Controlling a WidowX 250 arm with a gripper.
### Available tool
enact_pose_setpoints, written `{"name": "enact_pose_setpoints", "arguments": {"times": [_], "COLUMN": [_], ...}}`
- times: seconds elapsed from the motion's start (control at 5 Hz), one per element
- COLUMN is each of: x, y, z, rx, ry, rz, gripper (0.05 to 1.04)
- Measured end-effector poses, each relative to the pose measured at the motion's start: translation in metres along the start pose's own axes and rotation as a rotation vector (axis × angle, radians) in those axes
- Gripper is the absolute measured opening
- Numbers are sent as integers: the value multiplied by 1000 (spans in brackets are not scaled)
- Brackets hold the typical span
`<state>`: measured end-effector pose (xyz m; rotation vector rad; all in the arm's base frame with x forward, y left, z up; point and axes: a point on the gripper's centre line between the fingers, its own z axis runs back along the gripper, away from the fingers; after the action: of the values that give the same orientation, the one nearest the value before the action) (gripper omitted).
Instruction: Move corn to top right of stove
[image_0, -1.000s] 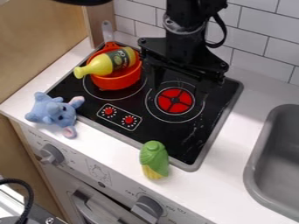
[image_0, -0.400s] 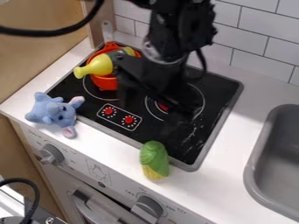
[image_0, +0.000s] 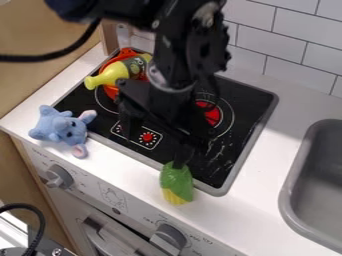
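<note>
Corn (image_0: 177, 185) on the front strip, open tool (image_0: 155, 144) above

The corn lies on the white tabletop (image_0: 267, 172), between the stove's (image_0: 217, 190) front rim and the tabletop's front edge, near the stove's front right corner. To the right, the tabletop continues between stove and sink (image_0: 287, 185). The tool's fingers stand wide apart with nothing between them; one overlaps the corn's top in view, though contact I cannot tell. The corn has a green husk, with yellow kernels at the end toward the front edge.
</note>
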<state>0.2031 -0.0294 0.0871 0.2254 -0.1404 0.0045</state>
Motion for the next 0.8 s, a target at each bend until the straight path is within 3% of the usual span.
{"name": "enact_pose_setpoints", "arguments": {"times": [0.8], "x": [-6], "y": [-31], "z": [-11], "rx": [-8], "ry": [-85], "rz": [43], "gripper": [999]}}
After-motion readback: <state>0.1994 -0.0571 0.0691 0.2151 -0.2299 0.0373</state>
